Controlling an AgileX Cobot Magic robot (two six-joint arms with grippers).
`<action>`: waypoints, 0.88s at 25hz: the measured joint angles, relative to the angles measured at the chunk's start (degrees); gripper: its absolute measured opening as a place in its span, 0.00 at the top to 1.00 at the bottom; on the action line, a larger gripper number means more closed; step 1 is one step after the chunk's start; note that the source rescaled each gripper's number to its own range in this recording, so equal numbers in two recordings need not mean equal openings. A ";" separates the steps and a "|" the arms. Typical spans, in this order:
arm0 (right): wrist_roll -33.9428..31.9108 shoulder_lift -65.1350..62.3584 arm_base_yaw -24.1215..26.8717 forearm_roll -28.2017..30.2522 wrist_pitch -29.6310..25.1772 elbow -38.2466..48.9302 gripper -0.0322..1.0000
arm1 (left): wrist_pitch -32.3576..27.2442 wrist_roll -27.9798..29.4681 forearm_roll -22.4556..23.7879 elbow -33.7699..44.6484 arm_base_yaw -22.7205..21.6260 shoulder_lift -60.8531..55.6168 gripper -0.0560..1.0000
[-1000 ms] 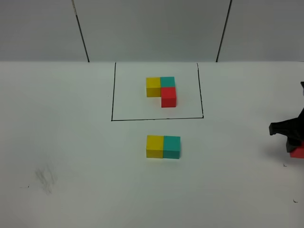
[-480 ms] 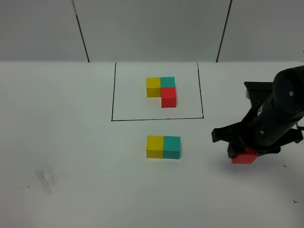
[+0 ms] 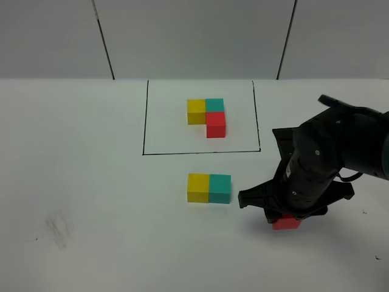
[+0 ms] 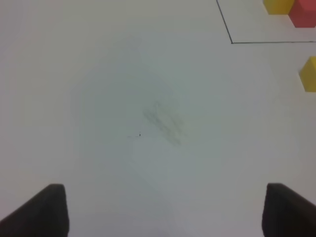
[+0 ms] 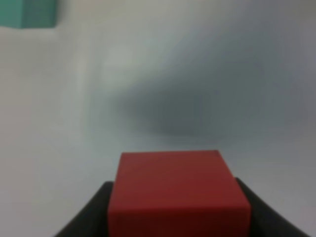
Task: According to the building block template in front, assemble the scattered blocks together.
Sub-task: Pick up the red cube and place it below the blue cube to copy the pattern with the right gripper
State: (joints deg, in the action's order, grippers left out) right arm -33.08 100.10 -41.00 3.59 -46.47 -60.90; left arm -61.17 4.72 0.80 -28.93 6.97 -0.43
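Right hand (image 3: 285,216) is clenched on the red cube (image 3: 286,222), low over the tabletop (image 3: 91,182). It sits right of the joined yellow cube (image 3: 198,187) and teal cube (image 3: 219,188), near them but apart and a little closer to me. I can't tell whether the red cube touches the surface.

I judge it light, rigid and matte. With flat faces it shouldn't slip or crush, and a pinch on two opposite side faces suits it. Going by the template (image 3: 206,115) inside the black rectangle (image 3: 200,152), red belongs against the teal cube's near face, so I'd want that mating face left bare.

The high camera gives me the whole layout, but the arm covers the fingers. The right wrist view, though blurred, shows the red cube seated squarely between the dark fingers, with a teal corner at the frame's edge. The left wrist view alone shows the left hand (image 4: 168,212), released and carrying nothing, over a faint smudge (image 4: 163,121).
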 joint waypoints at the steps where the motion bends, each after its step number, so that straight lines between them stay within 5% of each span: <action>1: -2.32 0.00 -1.20 2.56 -0.97 0.00 0.96 | 0.00 0.00 0.00 0.00 0.00 0.00 0.22; 4: -6.84 0.00 -4.31 5.21 -2.38 0.00 0.96 | 0.00 0.00 0.00 0.00 0.00 0.00 0.22; 12: -9.60 0.00 -10.42 -0.01 -0.41 0.00 0.96 | 0.00 0.00 0.00 0.00 0.00 0.00 0.22; 22: -16.88 3.50 -10.93 -2.55 -1.21 -4.73 0.96 | 0.00 0.00 0.00 0.00 0.00 0.00 0.22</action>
State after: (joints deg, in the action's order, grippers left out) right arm -49.96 103.60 -51.92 1.04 -47.68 -65.63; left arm -61.17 4.72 0.80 -28.93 6.97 -0.43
